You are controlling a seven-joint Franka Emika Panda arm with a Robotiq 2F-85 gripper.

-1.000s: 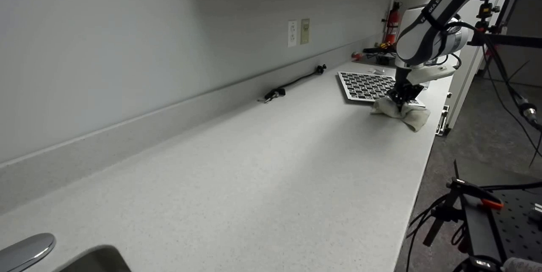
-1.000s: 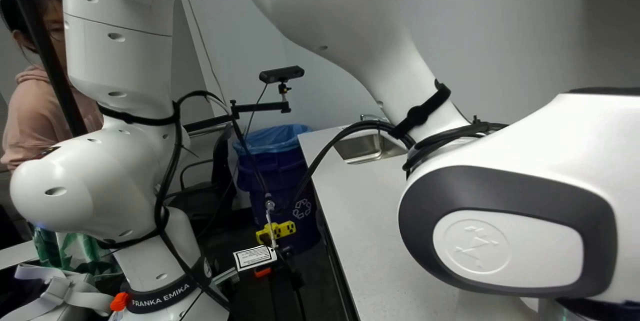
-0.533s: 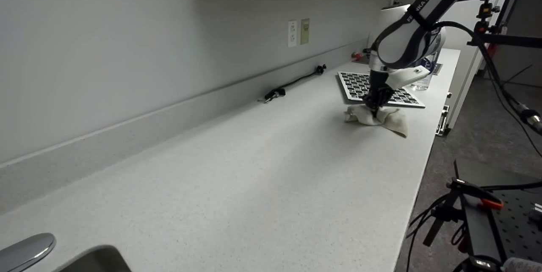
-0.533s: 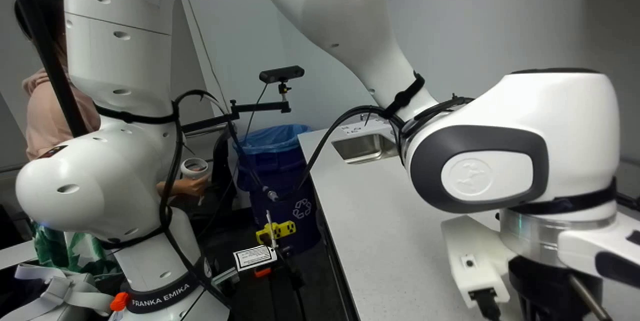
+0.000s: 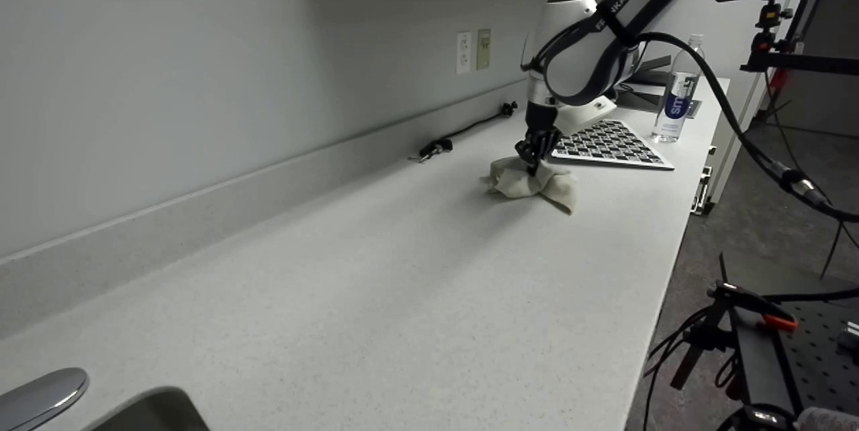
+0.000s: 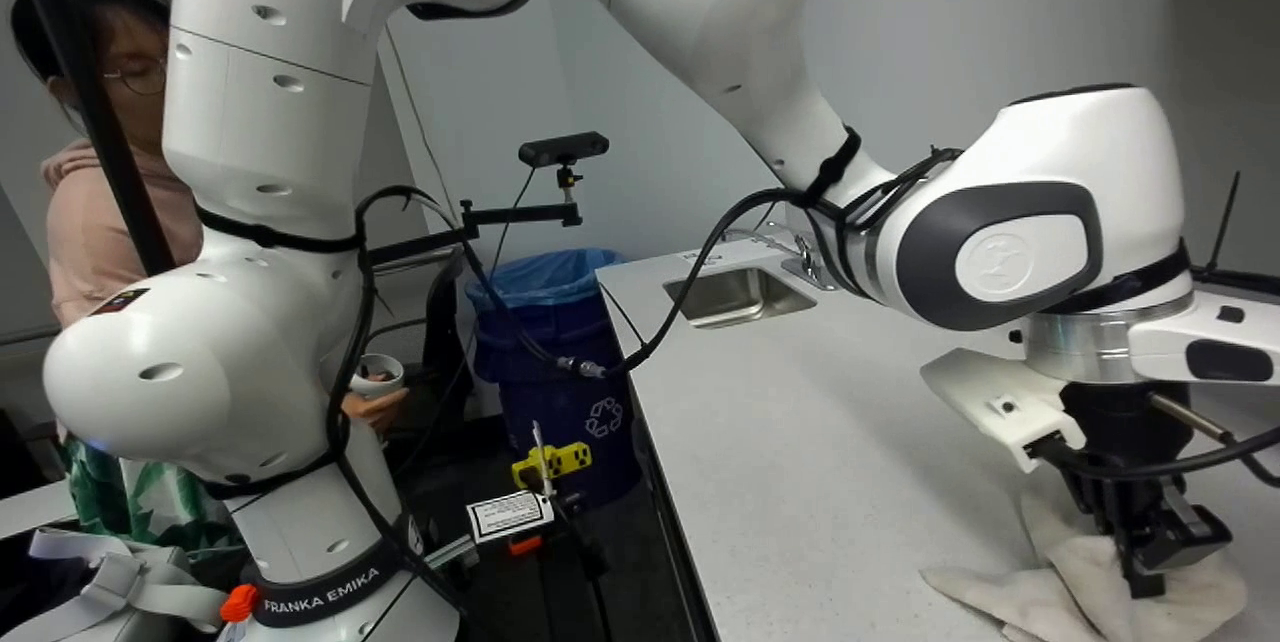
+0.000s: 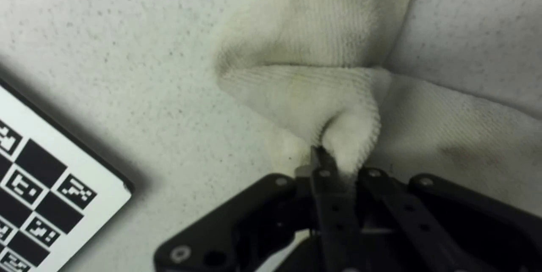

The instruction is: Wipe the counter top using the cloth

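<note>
"Where was the cloth (image 7: pixel 338 90)?"
"Gripped between the fingers (image 7: pixel 334 217), closed tight, as far as its folds let me see."
"And the rest?"
"It lay around them, on the counter (image 5: pixel 416 276) below."

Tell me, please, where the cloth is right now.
In an exterior view, the cloth is on the counter top, right of the picture's centre, pinched in the gripper, to the lower left of the checkered board.
</note>
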